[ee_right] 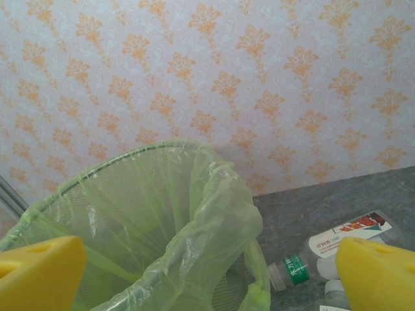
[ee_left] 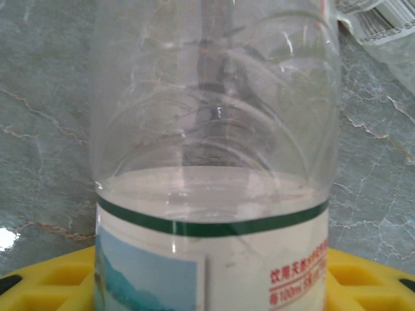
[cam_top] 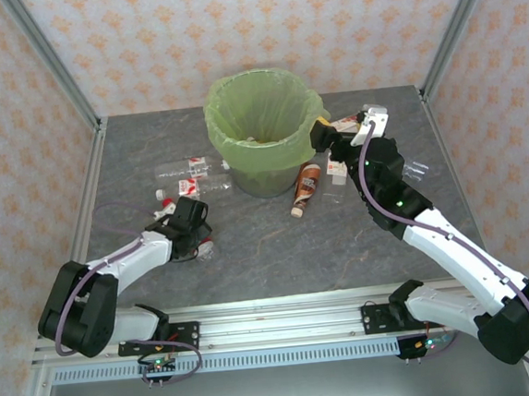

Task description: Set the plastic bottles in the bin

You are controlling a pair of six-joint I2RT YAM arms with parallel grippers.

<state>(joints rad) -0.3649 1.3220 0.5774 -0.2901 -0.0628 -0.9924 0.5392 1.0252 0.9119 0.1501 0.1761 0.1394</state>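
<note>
The bin (cam_top: 259, 134) stands at the back middle of the table, lined with a light-green bag. My left gripper (cam_top: 193, 230) is low on the table, left of the bin, part open around a clear plastic bottle (ee_left: 214, 129) with a white label and green band. The bottle sits between the yellow fingers (ee_left: 373, 278). My right gripper (cam_top: 329, 137) hangs open and empty at the bin's right rim (ee_right: 130, 214), its fingers (ee_right: 39, 272) wide apart. A brown bottle (cam_top: 306, 187) lies in front of the bin. Clear bottles (cam_top: 188, 175) lie to the bin's left.
More clear bottles (cam_top: 340, 165) lie right of the bin, under the right arm, and one with a green-labelled neck (ee_right: 324, 249) shows on the stone tabletop (cam_top: 278, 243). Patterned walls and metal posts (cam_top: 53, 59) close in the back and sides.
</note>
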